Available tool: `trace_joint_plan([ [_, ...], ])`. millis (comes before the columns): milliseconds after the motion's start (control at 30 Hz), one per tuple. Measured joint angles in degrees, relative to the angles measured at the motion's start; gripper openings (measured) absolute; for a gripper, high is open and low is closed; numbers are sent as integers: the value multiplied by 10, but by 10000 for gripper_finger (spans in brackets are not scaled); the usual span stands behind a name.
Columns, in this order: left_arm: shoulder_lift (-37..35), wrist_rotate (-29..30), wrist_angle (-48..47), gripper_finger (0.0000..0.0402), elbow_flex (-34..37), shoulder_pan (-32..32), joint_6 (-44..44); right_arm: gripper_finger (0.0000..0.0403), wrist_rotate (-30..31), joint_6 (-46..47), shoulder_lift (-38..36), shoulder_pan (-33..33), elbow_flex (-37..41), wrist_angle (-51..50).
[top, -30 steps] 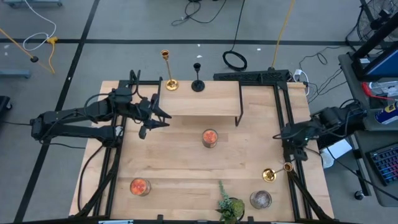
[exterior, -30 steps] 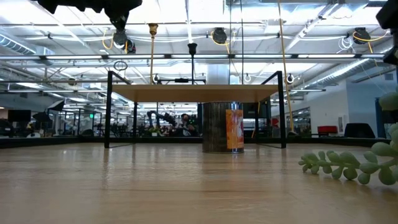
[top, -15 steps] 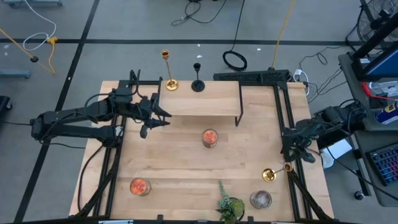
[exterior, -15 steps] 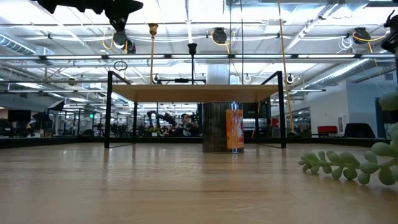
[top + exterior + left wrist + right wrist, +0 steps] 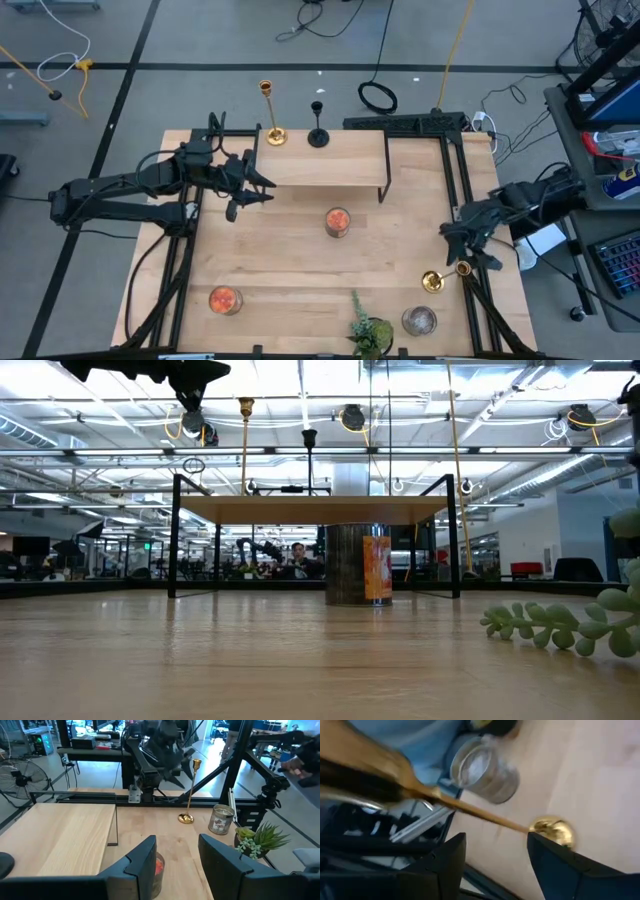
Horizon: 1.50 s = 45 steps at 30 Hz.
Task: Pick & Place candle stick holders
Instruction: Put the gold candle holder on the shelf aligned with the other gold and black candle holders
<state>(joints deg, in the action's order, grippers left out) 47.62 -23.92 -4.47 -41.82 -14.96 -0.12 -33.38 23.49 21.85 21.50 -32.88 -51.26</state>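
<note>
Hanging over the left side of the table (image 5: pixel 300 260), the left claw (image 5: pixel 262 187) has its fingers (image 5: pixel 145 862) spread apart with nothing between them, just beside the near left corner of the raised wooden shelf (image 5: pixel 330 158). On the back edge of that shelf stand two candlestick holders: a tall gold one (image 5: pixel 270 112) and, just to its right, a shorter black one (image 5: pixel 318 125); from table level both stems rise above the shelf top, gold (image 5: pixel 244 448) and black (image 5: pixel 309 460). In front of the shelf sits a glass jar candle with orange filling (image 5: pixel 338 222). Another orange jar candle (image 5: pixel 225 299) rests near the front left of the table, well apart from everything else. Toward the front, a small green plant (image 5: pixel 368 332) stands beside a jar candle with grey filling (image 5: pixel 419 320). To the right, near the table's right edge, the third candlestick holder (image 5: pixel 440 278), gold, stands on its round base (image 5: pixel 552 830), its stem leaning in the left wrist view (image 5: pixel 190 795). The right claw (image 5: pixel 456 243) hovers just behind and above it, fingers (image 5: pixel 445 865) apart and empty, with the thin stem running across the gap ahead of them.
</note>
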Motion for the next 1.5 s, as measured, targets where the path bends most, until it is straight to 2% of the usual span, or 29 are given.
trace_joint_plan([
  [167,0,0,0,152,0,0,0,210,-83,1,0,0,61,99],
  [267,0,0,0,152,0,0,11,210,-104,17,0,0,75,149],
  [467,0,0,1,152,0,0,73,210,-95,-27,0,0,75,197],
  [700,0,1,1,152,0,0,72,210,5,-51,0,0,75,189],
  [1000,0,1,0,152,0,0,73,210,2,-58,0,0,92,205],
  [1233,0,1,1,152,0,0,73,210,1,-47,0,0,123,295],
  [1500,0,0,1,152,0,0,73,210,1,-45,0,0,131,301],
])
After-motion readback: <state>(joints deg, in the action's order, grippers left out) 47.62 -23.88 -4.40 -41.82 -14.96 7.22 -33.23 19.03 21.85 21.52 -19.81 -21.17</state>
